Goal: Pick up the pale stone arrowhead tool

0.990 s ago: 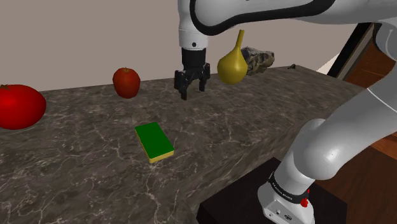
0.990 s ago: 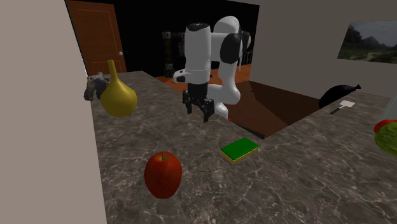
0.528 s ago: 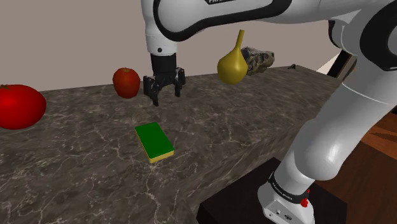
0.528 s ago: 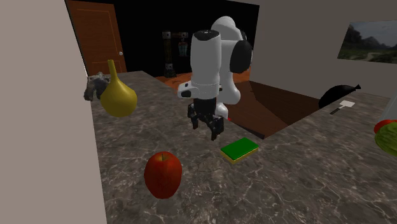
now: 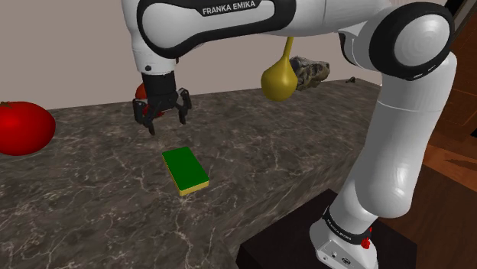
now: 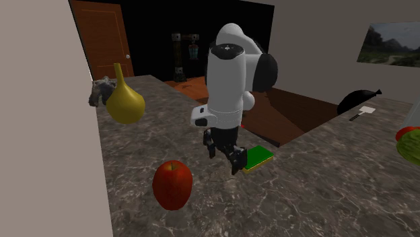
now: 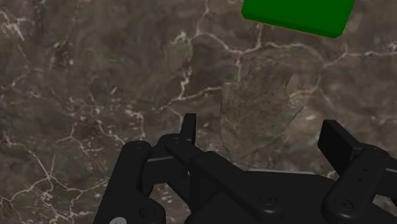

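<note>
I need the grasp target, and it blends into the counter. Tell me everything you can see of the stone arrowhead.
The arrowhead is a flat, angular flake, mottled grey-brown, so close to the counter's colour that its outline is faint. It lies flat on the dark veined counter, near the green block's edge but apart from it. It sits just ahead of the gripper, in line with the gap between the open fingers, which do not touch it.

Spread jaws hang above the counter [image 5: 306, 145] near the green block [image 5: 186, 170]
</note>
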### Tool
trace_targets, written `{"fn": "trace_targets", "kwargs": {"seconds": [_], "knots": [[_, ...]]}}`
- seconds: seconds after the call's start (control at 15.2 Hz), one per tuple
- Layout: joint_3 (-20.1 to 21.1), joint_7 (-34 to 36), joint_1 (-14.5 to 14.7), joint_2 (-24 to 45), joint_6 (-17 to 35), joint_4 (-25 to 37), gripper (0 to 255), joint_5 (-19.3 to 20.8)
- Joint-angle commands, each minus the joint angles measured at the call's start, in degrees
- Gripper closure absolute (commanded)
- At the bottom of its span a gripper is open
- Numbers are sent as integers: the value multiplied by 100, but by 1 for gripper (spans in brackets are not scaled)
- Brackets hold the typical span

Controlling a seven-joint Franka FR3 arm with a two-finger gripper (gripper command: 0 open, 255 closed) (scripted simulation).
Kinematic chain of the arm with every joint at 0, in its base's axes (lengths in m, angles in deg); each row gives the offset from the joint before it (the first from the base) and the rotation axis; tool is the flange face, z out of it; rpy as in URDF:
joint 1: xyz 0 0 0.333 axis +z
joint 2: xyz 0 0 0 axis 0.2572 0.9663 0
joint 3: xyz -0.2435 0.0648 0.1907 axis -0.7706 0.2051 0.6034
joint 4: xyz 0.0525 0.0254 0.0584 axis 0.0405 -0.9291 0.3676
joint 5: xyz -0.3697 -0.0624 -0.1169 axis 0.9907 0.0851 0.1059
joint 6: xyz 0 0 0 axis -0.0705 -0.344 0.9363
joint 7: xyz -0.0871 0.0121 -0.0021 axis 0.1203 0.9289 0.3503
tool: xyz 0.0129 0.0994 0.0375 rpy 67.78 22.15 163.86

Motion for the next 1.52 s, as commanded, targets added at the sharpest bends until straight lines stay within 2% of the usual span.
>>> {"fn": "trace_targets", "kwargs": {"seconds": [0.0, 0.33, 0.53, 0.59, 1.19, 1.45], "knots": [[-3, 67, 40, 172, 64, 96, 0, 64], [-17, 91, 38, 237, 426, -208, 0, 98], [-19, 95, 37, 246, 467, -241, 0, 103], [-20, 90, 34, 240, 470, -249, 255, 101], [-19, 95, 38, 246, 467, -241, 255, 103], [-8, 73, 39, 189, 179, -4, 255, 73]]}}
